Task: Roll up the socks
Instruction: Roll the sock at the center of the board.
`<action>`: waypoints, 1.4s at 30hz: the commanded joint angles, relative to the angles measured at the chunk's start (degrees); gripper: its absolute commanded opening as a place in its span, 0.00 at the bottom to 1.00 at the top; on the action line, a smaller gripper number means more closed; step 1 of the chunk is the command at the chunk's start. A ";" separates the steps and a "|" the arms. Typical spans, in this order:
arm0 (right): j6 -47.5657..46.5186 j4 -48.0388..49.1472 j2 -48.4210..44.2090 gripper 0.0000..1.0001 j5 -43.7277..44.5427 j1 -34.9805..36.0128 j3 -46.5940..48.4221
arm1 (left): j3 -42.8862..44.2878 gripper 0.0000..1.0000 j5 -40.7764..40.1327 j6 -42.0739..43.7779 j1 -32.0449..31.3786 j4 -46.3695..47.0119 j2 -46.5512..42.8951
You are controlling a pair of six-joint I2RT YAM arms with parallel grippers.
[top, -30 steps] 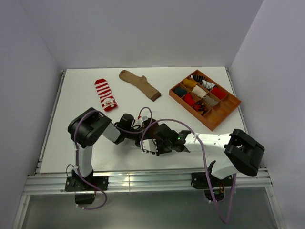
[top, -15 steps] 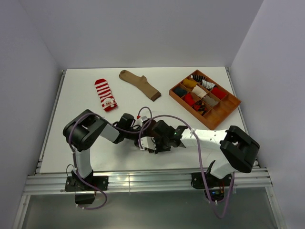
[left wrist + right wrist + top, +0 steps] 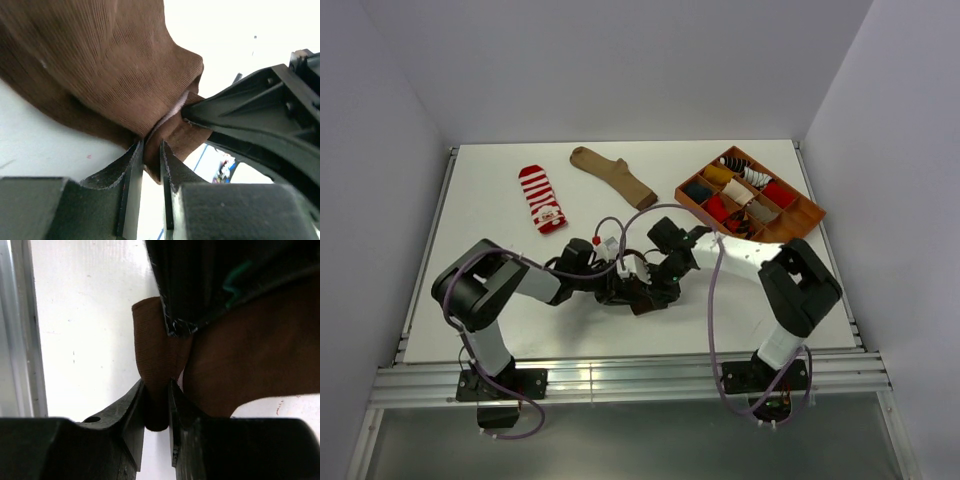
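The left gripper is pinching the brown sock. A thin fold of cloth sits right between its two jaws, and the jaws are squeezed close on it. The rest of the sock bunches up in a big soft lump just past the jaw tips, against the white table.

The right gripper is pinching the same sock. A round brown fold pokes down between its jaws, and they are squeezed tight on it. More brown cloth spreads out to the right of those jaws.

The two grippers are tip to tip. One dark finger of the right one shows just to the right of the left jaws, pushed up against the cloth.

Farther out, past the jaws and off to the left, the striped sock lies flat. It is red and white. Past the jaws and farther still, the tan sock lies flat too. These two are well apart from the grippers.

Off to the right, beyond the right jaws, is the tray. It has little boxes with rolled socks in them.
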 commanded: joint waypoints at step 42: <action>-4.64 -47.21 40.14 0.12 -19.43 -15.13 36.92 | -2.46 0.51 -13.75 16.19 -11.54 18.43 -2.99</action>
